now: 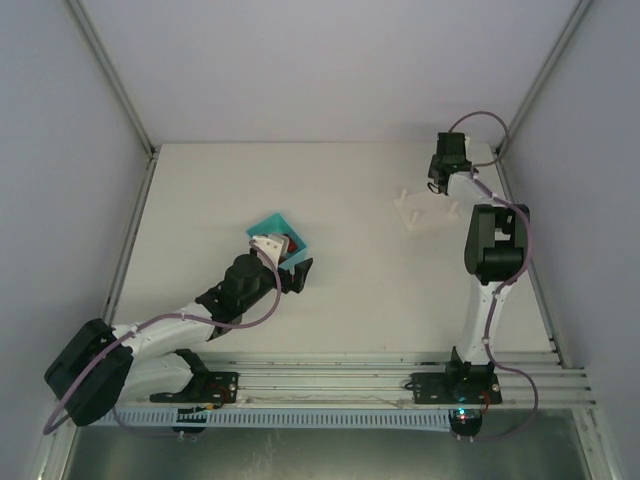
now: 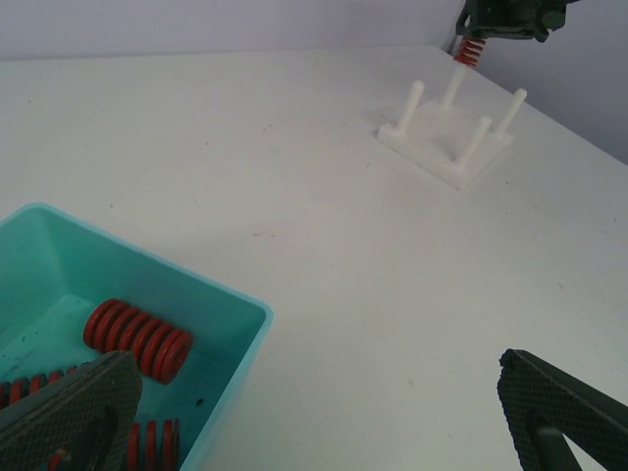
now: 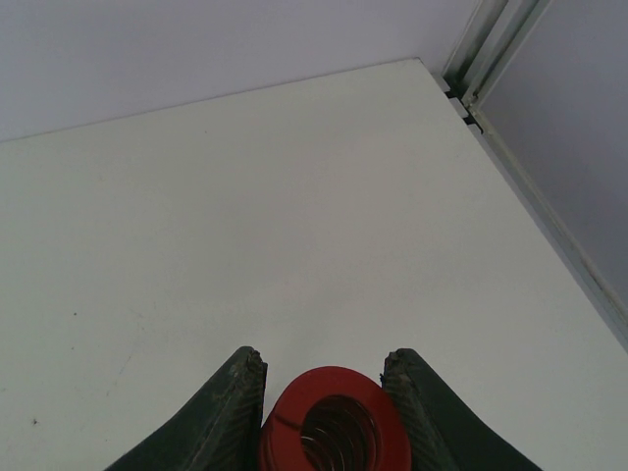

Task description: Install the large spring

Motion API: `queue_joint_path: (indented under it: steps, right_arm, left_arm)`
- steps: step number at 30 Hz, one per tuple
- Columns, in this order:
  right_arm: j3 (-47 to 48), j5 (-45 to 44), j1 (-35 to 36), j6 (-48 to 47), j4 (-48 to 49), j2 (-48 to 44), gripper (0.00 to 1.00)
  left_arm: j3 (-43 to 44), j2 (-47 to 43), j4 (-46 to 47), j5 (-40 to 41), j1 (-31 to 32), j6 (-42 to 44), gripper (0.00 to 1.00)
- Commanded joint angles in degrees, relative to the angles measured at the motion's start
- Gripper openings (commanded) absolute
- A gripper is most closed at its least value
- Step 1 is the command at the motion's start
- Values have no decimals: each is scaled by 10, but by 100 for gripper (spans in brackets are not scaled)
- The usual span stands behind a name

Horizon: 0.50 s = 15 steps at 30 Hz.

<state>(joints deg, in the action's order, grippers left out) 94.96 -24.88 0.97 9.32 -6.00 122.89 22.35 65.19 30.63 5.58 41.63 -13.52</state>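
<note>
The job looks roughly half done. The right tool (image 3: pixel 325 373) is clenched on the large red coil spring (image 3: pixel 334 422), one finger on each side of its coils, and carries it in the air at the far right of the bench (image 1: pixel 200 200). There it hangs close to the white plastic base with four upright pegs (image 2: pixel 446 142). In the left wrist view the spring sits just above and beyond the rearmost peg. All four pegs stand bare, so nothing is seated yet. What remains, by this reading, is to line the bore up over a peg, lower the spring onto it and let go. Whether the bore is already centred over the peg cannot be told from these views. The spring's long axis runs close to upright, perhaps slightly tilted. Its lower end points down toward the bench, while its open upper end faces the right wrist camera, which sees it as a ring. The left tool (image 2: pixel 314 407) is released, fingers spread wide, and holds nothing. It hovers at the edge of the teal plastic bin (image 2: pixel 59 265), well apart from the pegs, where a spare red spring (image 2: pixel 137 340) lies on its side among others.
</note>
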Motion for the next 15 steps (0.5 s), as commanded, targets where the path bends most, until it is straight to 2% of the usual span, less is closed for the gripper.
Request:
queue_joint_path:
  steps: [1, 15]
  right_arm:
    - [20, -3, 8, -12, -2, 10, 0]
    - [-34, -26, 18, -24, 45, -16, 0]
  left_arm:
    - [17, 4, 11, -5, 0, -4, 99]
    - [18, 3, 9, -3, 1, -3, 99]
